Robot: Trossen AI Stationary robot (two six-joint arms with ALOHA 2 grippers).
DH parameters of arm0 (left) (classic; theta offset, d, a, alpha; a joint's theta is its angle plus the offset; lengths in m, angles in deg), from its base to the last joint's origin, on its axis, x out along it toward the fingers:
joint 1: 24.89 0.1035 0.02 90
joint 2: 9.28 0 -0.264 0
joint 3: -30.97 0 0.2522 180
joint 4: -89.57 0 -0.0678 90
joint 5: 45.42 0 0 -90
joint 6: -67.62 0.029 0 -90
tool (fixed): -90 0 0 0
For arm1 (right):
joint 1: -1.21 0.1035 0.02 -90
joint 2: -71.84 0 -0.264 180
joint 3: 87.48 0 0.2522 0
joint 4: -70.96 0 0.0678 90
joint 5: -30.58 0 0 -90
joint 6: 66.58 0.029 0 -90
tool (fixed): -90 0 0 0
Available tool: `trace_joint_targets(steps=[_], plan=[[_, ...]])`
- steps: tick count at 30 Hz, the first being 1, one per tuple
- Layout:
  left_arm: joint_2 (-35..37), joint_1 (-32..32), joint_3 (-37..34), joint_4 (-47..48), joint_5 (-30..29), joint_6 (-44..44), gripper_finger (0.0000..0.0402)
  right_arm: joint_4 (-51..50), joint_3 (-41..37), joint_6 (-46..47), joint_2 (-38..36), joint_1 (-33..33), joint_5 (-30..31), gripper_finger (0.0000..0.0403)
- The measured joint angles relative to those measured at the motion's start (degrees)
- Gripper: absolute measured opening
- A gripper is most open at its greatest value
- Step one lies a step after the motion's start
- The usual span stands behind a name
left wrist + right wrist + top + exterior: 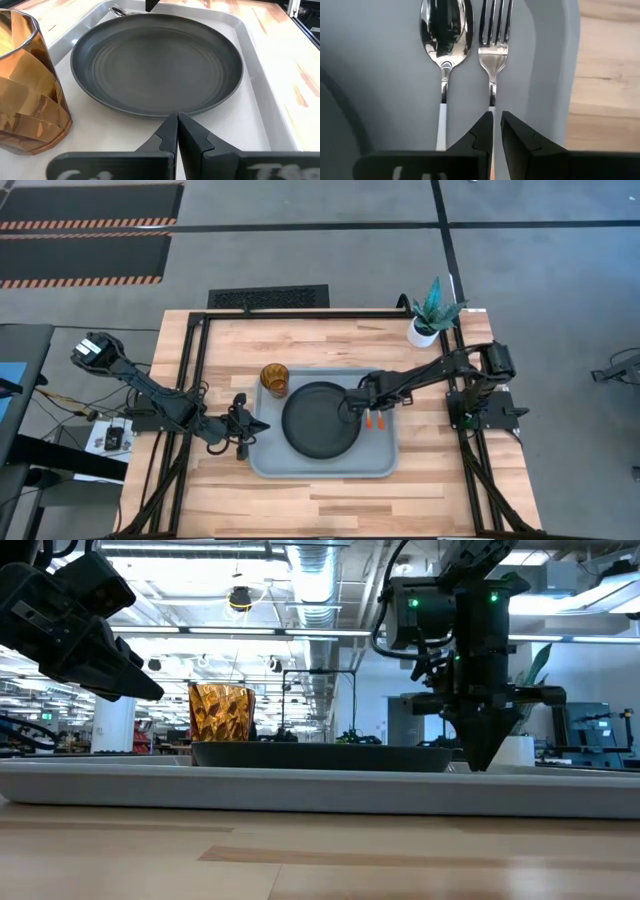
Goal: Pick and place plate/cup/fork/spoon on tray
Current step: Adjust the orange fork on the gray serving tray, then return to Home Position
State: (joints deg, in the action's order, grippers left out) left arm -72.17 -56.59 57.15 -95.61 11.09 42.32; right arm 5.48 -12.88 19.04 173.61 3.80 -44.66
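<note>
- You have the tray [262, 465] lying on the counter [330, 345], with the plate [318, 423] in its middle
- The cup [275, 379] stands upright on the tray, at its far left corner, just beside the plate
- The spoon [445, 30] and the fork [494, 35] lie side by side on the tray floor between the plate and the tray's right rim, the fork nearer the rim; their orange handle ends show in the overhead view
- Your right pincer [496, 131] sits low over the fork's handle, fingers nearly pressed together with only a thin slit between them, pinching nothing
- Your left pincer [178, 131] hangs over the tray's left edge, pointing at the plate, fingers pressed together and empty
- A potted plant [432, 312] stands at the counter's far right corner
</note>
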Motion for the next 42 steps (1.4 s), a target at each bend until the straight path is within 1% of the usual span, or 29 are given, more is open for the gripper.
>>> trace_joint_targets(steps=[9,14,26,32,35,37,40,42], plan=[[0.0,0.0,0.0,0.1,0.0,0.0,0.0,0.7,-0.1,-3.0,-0.5,-0.9,-1.6,0.006],[0.0,0.0,0.0,0.3,0.0,0.0,0.0,2.7,-0.2,-5.1,-0.2,-2.0,-2.4,0.006],[0.0,0.0,0.0,0.3,0.1,-0.3,0.0,1.3,-0.2,-4.9,-0.2,-2.4,-2.7,0.006],[0.0,0.0,0.0,0.3,0.1,-0.5,0.0,-0.6,0.0,-9.7,-2.4,-1.0,-2.3,0.0056],[0.0,0.0,0.0,0.4,0.2,-0.5,0.0,-1.2,0.0,-12.9,-4.1,0.4,0.2,0.0029],[0.0,0.0,0.0,0.4,0.7,-0.5,0.0,-1.0,-0.1,-14.9,-5.4,1.9,3.7,0.001],[0.0,0.0,0.0,0.4,1.3,-0.5,0.0,-0.5,-0.1,-16.0,-7.9,4.5,9.4,0.0012],[0.0,0.0,0.0,0.4,1.3,-0.7,0.0,1.9,-1.3,-18.3,-9.9,6.1,12.2,0.0008]])
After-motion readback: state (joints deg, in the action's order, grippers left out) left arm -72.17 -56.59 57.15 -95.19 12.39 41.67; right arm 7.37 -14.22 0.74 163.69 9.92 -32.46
